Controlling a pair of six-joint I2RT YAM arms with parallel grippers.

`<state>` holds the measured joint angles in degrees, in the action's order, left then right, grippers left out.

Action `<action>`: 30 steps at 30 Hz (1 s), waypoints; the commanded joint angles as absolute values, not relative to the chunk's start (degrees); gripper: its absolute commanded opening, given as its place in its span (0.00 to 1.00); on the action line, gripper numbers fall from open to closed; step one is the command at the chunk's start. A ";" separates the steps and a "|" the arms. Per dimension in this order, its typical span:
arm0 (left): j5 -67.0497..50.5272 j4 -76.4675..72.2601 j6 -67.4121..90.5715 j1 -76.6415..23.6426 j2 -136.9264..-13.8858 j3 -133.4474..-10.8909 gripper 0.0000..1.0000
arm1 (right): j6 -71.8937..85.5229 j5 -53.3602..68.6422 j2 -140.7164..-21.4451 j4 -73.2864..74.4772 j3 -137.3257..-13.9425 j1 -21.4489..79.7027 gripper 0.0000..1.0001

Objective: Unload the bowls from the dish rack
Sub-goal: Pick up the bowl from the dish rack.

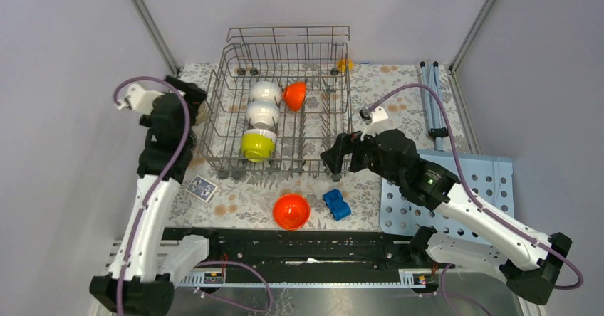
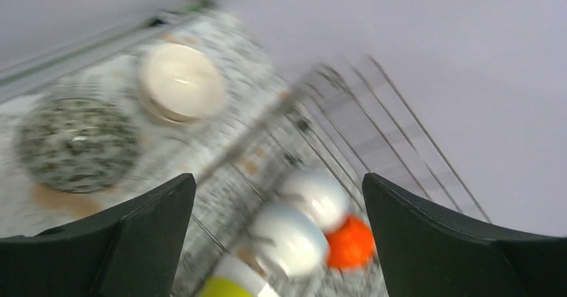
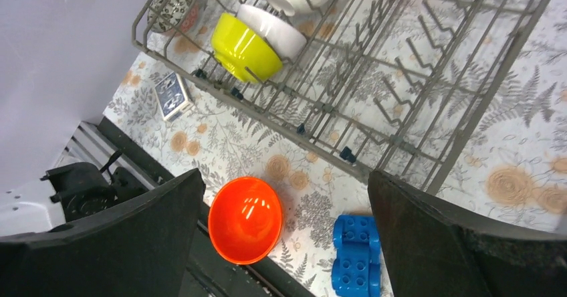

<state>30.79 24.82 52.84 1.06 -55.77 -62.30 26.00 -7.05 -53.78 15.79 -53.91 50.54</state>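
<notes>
dish rack [image 1: 317, 124] stands on a floral tablecloth [image 1: 242, 198] between grey walls [image 1: 64, 60], left tool [image 2: 278, 183] and right tool [image 3: 286, 176] spread empty.

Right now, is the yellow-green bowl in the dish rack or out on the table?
In. The yellow-green bowl stands on edge inside the dish rack, at its near end, leaning against a white bowl.

1. The dish rack [image 1: 288, 53] is showing plain grey wire.
2. The far white bowl [image 1: 265, 90] and the near white bowl [image 1: 262, 114] are gleaming. The yellow-green bowl [image 1: 258, 145] and the orange bowl [image 1: 295, 95] are glowing.
3. A second orange bowl [image 1: 291, 211] is shining bright.
4. The tablecloth [image 1: 242, 202] is displaying grey leaves and peach flowers on white.
5. The toy car [image 1: 337, 204] is looking solid blue, and the perforated board [image 1: 491, 177] light blue.
6. The cream bowl [image 2: 180, 81] and the speckled bowl [image 2: 77, 143], dark on pale, are showing blurred.
</notes>
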 commanded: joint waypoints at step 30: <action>15.69 11.34 29.16 -32.84 -55.97 -53.38 0.99 | 26.05 -20.22 -65.51 -1.96 -51.26 31.73 0.90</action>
